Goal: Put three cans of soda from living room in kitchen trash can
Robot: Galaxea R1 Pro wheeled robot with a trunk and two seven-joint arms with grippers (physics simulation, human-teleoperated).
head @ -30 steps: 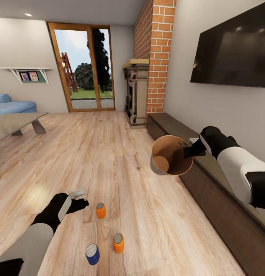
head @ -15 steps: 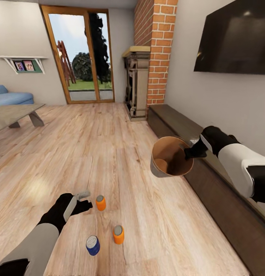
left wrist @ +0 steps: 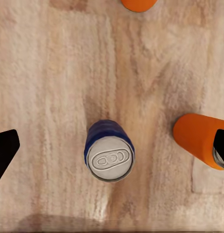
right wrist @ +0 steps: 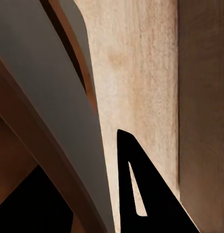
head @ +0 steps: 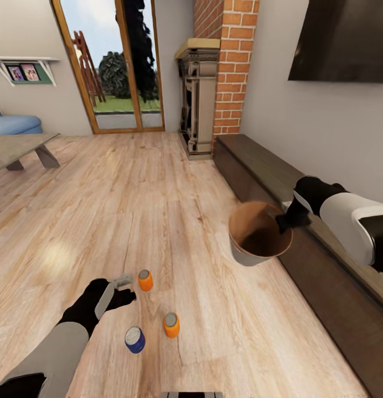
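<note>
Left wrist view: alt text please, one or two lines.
Looking straight down at an upright dark blue soda can on the light wood floor, centred between the open dark fingers; an orange can stands close to one finger.

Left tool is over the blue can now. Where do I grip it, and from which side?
Grip the blue can across its round body, coming straight down from above. It stands upright on the floor with its grey top facing the left wrist camera, between the open fingers of the left tool. An orange can stands close beside one fingertip, so keep centred as you descend.
</note>
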